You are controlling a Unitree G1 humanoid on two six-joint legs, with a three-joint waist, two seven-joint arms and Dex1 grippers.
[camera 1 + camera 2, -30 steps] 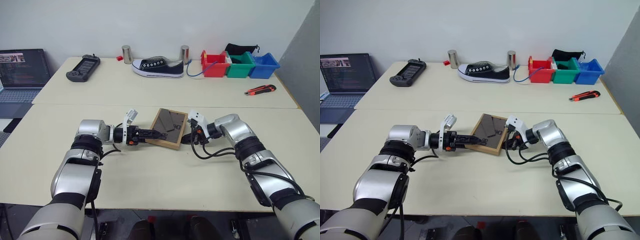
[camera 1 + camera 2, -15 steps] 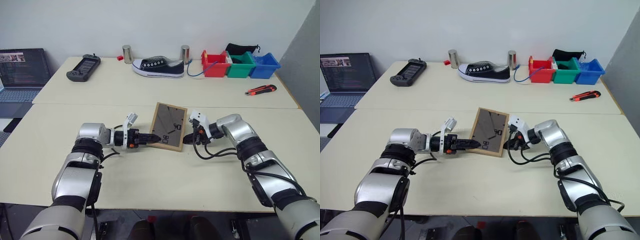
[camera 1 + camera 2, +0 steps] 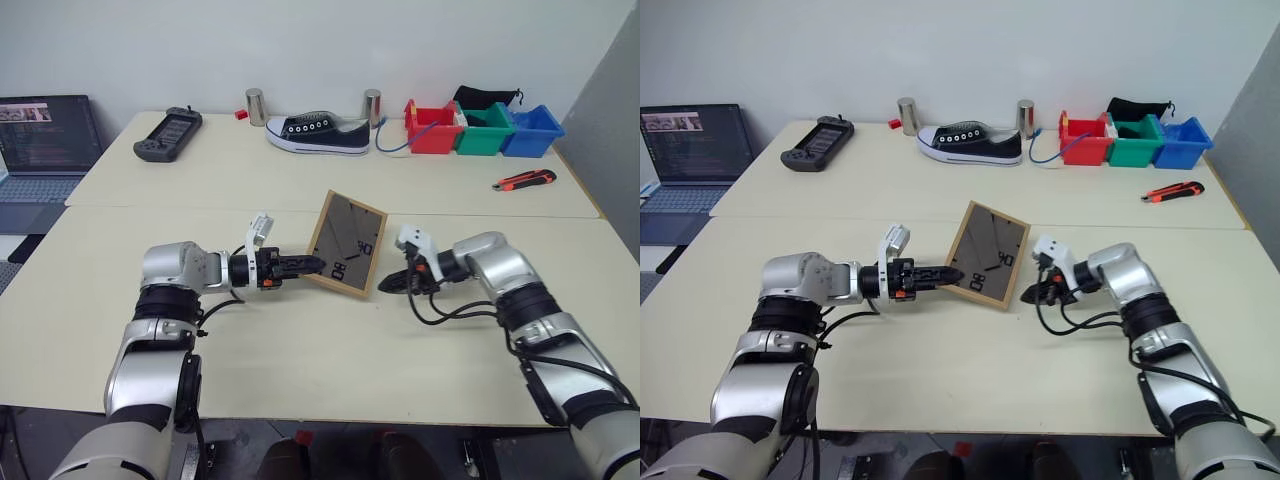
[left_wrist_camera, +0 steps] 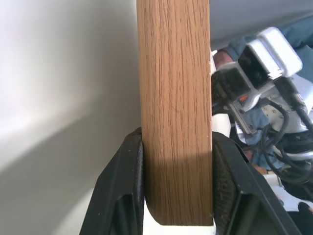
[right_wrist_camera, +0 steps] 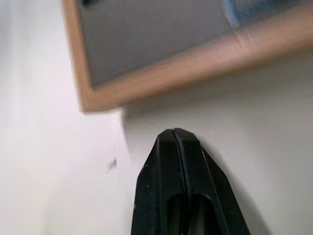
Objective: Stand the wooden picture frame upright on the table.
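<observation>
Two grippers: both at frame level.
Left gripper [image 3: 312,265]: clamped on wooden picture frame [image 3: 347,243] edge.
Right gripper [image 3: 385,286]: fingers closed, just beside frame, empty.
Frame: tilted on table [image 3: 300,350], near seam.

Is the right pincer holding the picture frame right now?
No, the right pincer is shut on nothing, apart from the wooden picture frame.

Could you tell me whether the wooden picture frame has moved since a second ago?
Yes. The wooden picture frame has been tipped up off the table, its top edge now nearer the seam, clamped in the left gripper.
</observation>
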